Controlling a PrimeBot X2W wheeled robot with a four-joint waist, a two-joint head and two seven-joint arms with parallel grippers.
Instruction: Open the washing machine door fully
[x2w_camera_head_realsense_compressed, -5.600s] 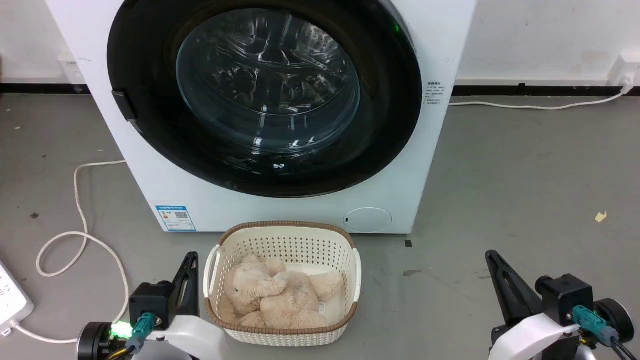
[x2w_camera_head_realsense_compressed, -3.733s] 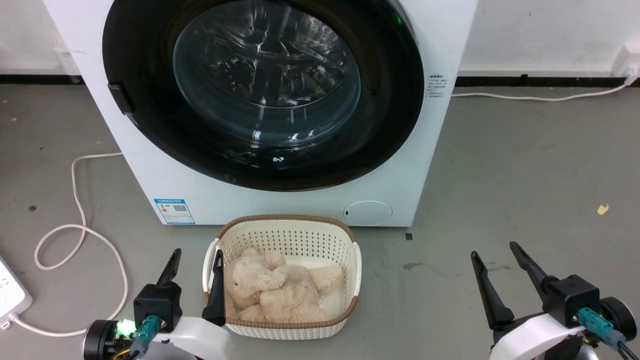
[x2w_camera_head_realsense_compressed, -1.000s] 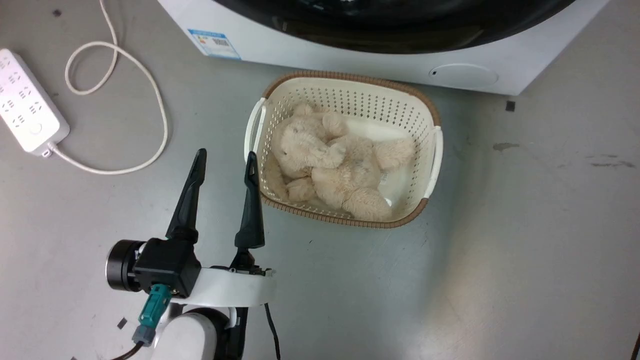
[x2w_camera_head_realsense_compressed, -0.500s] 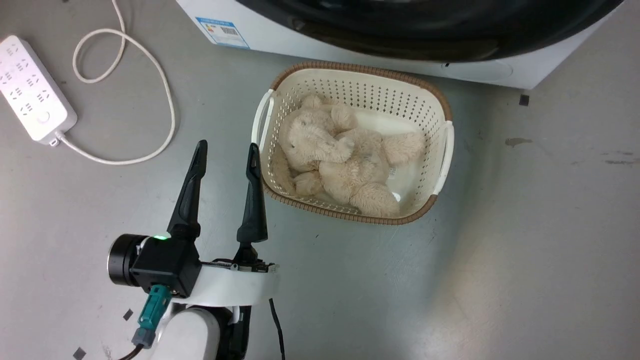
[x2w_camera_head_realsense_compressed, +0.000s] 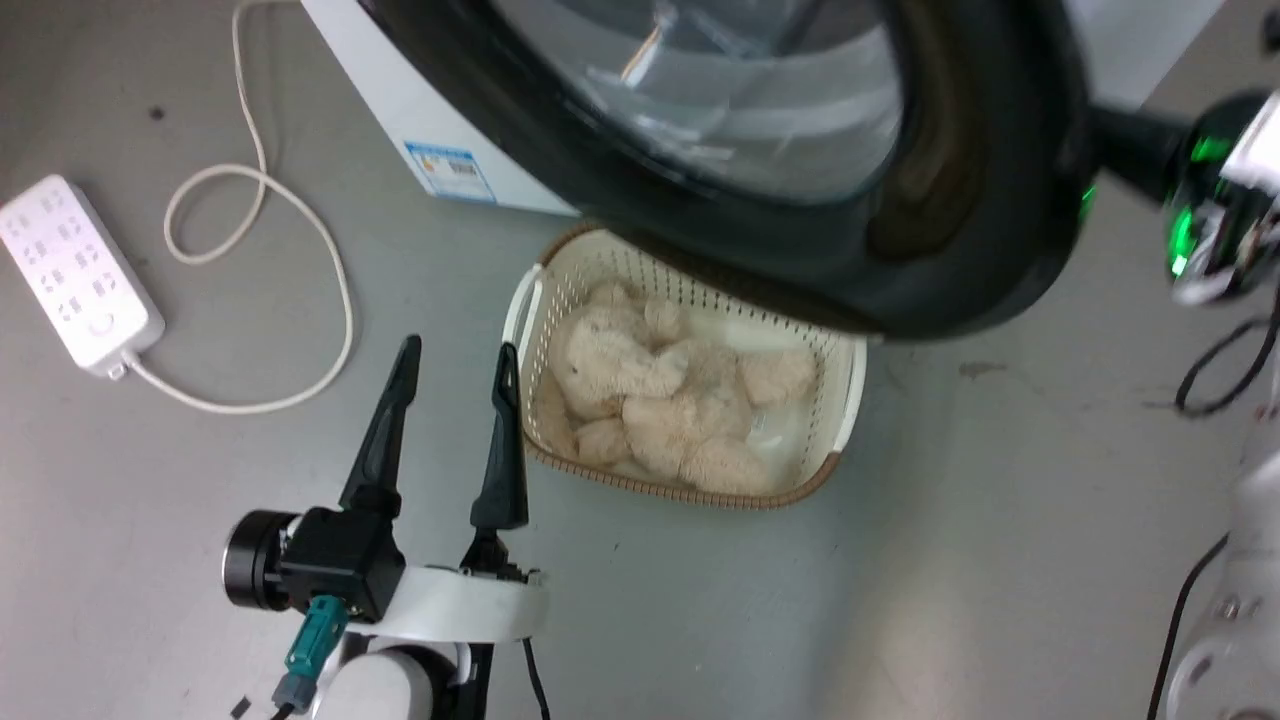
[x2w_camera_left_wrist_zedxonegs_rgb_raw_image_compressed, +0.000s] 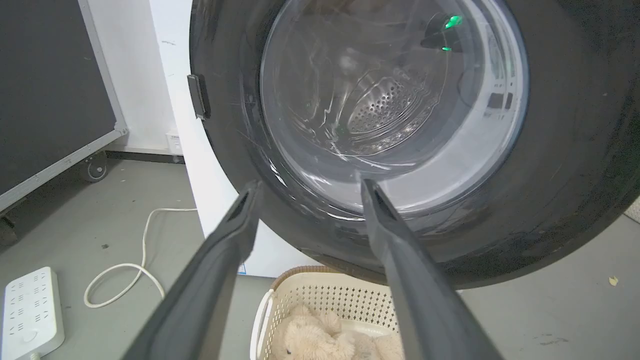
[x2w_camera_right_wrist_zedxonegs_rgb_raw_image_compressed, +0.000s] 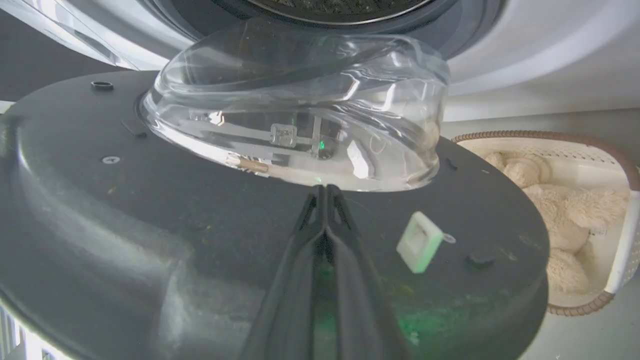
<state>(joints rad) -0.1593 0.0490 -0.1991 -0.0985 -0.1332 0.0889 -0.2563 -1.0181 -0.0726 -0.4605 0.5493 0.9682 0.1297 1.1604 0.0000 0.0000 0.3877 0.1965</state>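
The washing machine door (x2w_camera_head_realsense_compressed: 980, 200) stands part-way open from the washing machine (x2w_camera_head_realsense_compressed: 400, 110), with its free edge out to the right. Its lower rim hangs over the far end of the basket (x2w_camera_head_realsense_compressed: 850, 390), which holds a plush toy (x2w_camera_head_realsense_compressed: 650, 400).

The right end effector (x2w_camera_right_wrist_zedxonegs_rgb_raw_image_compressed: 325, 190) has its fingers pressed together and holds nothing. It points along the door's dark inner face with its tips near the glass bowl; I cannot tell whether it touches.

The left end effector (x2w_camera_head_realsense_compressed: 457, 350) is spread wide and empty, just left of the basket.

The risks, as I judge them: closed fingers can only push — they could skate off the glossy face. Swinging left, the door may also meet the left arm or clip the basket.
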